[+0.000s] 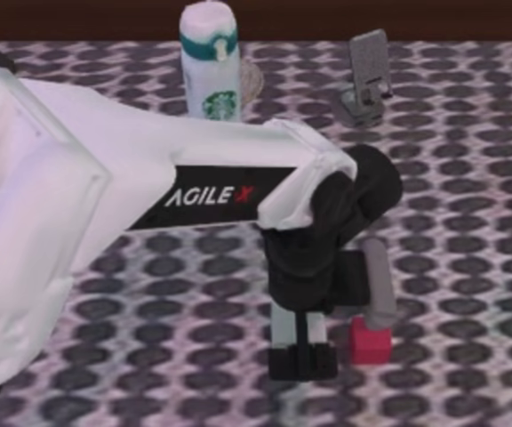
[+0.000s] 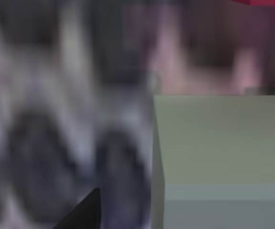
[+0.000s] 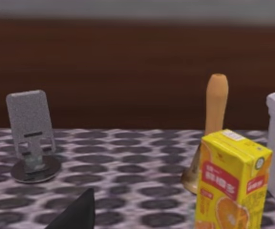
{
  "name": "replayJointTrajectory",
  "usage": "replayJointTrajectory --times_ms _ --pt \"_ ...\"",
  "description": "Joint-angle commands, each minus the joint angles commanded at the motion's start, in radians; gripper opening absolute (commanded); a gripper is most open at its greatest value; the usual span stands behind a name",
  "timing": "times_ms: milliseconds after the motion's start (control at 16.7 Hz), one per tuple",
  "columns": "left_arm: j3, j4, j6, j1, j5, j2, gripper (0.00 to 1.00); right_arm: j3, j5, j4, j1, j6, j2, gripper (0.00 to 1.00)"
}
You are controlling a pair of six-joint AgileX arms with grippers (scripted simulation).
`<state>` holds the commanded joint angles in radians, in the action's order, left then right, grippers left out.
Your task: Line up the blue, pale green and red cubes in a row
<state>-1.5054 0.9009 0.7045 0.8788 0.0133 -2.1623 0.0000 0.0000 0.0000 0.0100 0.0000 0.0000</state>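
This is a rendered simulation of a tabletop test bench, not a lived-in room. The table [image 1: 469, 178] wears a purple-grey cloth printed with dark ovals, backed by a plain dark brown wall [image 3: 128, 71]. Household odds and ends stand about: a white and teal coffee tumbler [image 1: 209, 62] at twelve o'clock, a grey speckled phone stand [image 1: 367, 78] at one o'clock, and elsewhere a yellow orange-juice carton [image 3: 233, 183] beside a brass handbell with a wooden handle [image 3: 213, 124].

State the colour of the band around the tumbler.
Teal, on the white tumbler; clearest in the top view.
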Motion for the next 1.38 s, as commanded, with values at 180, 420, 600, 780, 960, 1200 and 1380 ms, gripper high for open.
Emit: replayJointTrajectory --times_ms 180,420,600,780,960,1200,1380 --pt "-0.003 0.004 0.0 -0.002 0.0 0.002 1.0 0.0 0.0 0.0 0.0 0.0 0.0 1.0" --pt "-0.081 0.121 -0.002 -0.013 -0.001 0.037 1.0 0.0 0.0 0.0 0.0 0.0 0.0 1.0" --pt "-0.146 0.225 0.0 -0.02 0.0 0.073 1.0 0.0 0.0 0.0 0.0 0.0 0.0 1.0" --pt "-0.159 0.242 -0.001 -0.022 -0.001 0.084 1.0 0.0 0.0 0.0 0.0 0.0 0.0 1.0" --pt "-0.157 0.24 -0.003 -0.019 -0.001 0.08 1.0 0.0 0.0 0.0 0.0 0.0 0.0 1.0" --pt "-0.188 0.249 -0.113 -0.11 -0.003 0.06 1.0 0.0 0.0 0.0 0.0 0.0 0.0 1.0" --pt "-0.225 0.265 -0.283 -0.243 -0.004 0.032 1.0 0.0 0.0 0.0 0.0 0.0 0.0 1.0"
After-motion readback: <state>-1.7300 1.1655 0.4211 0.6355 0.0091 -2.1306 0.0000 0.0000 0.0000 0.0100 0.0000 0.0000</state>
